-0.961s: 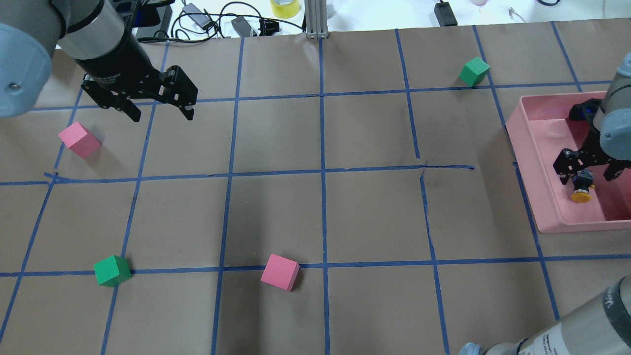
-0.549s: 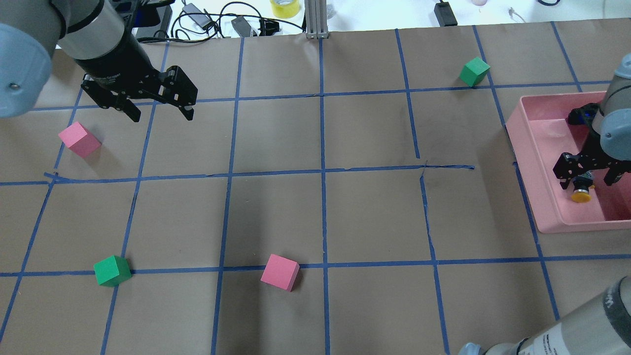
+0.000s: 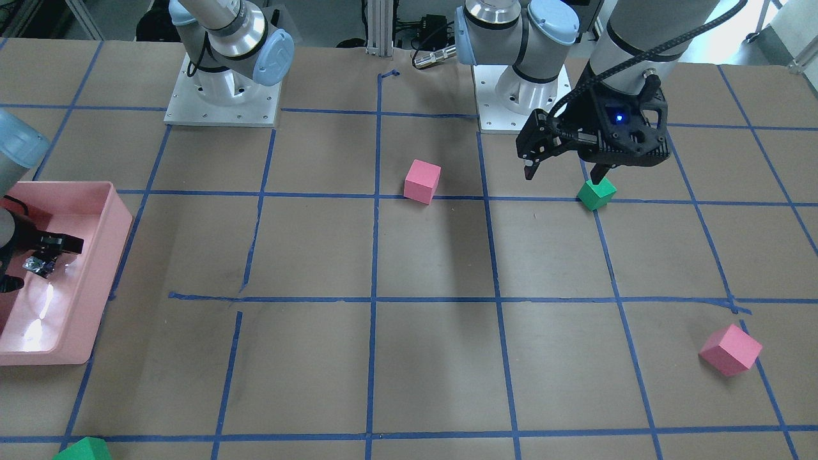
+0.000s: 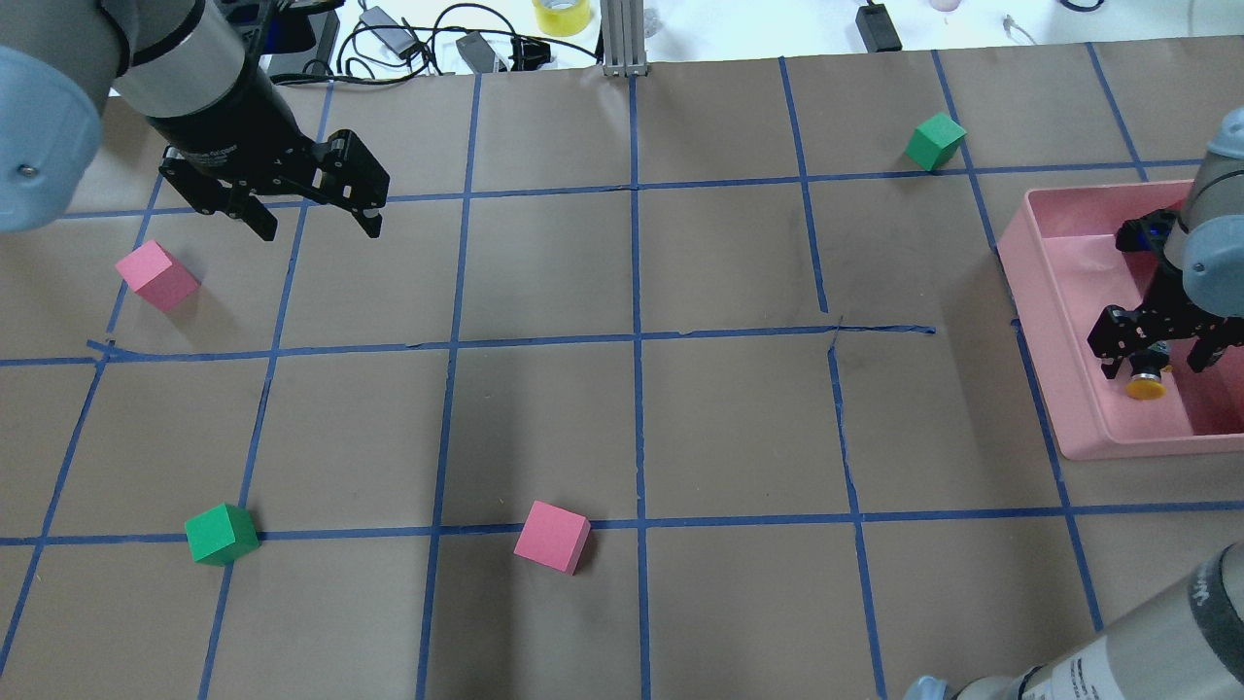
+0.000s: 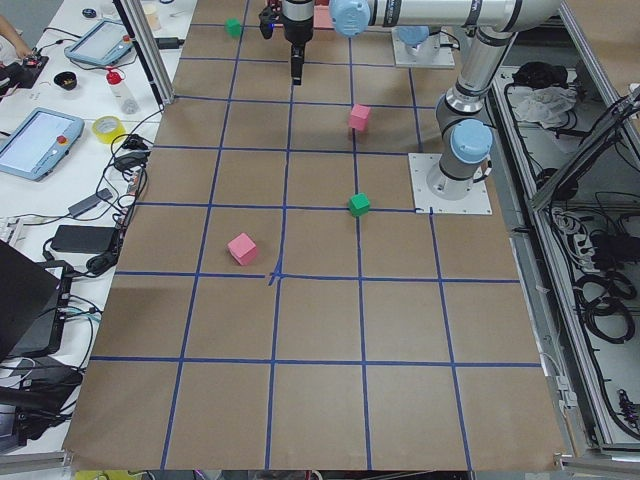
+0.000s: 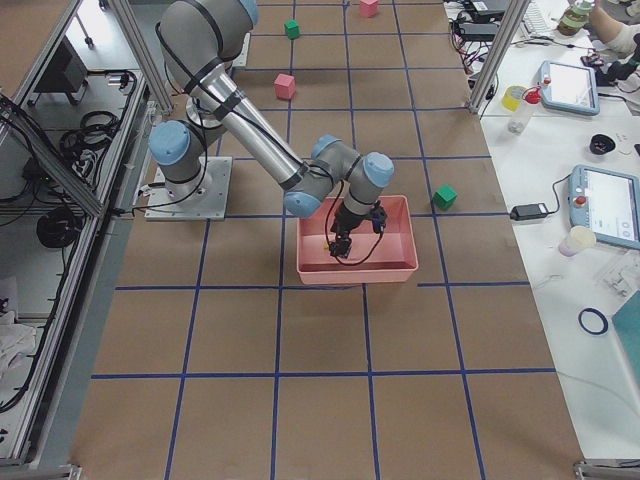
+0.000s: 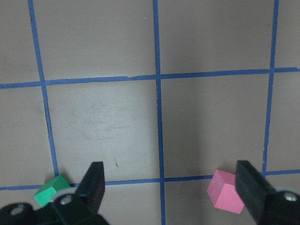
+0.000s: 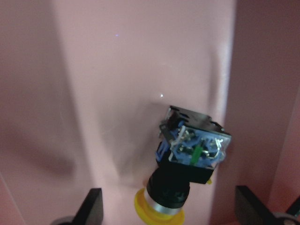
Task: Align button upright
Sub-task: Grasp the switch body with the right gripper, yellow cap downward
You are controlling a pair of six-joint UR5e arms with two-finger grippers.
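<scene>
Nearest the right wrist camera, the right gripper [image 8: 168,194] stood wide open, its fingers at the frame's lower corners, touching nothing. Between them, at lower centre, the button [image 8: 192,157] lay tilted inside the pink tray [image 4: 1127,447], boxy base toward the lens, yellow cap downward. Far off, at the overhead view's upper left, the left gripper [image 4: 321,231] hung open and empty above the table [image 4: 680,437].

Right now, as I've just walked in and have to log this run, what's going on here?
The right pincer is down inside the pink bin, open, its fingers either side of the button, which lies tipped over, not upright, and is not yet gripped. The left pincer hangs open over the table near a pink cube, holding nothing.
</scene>
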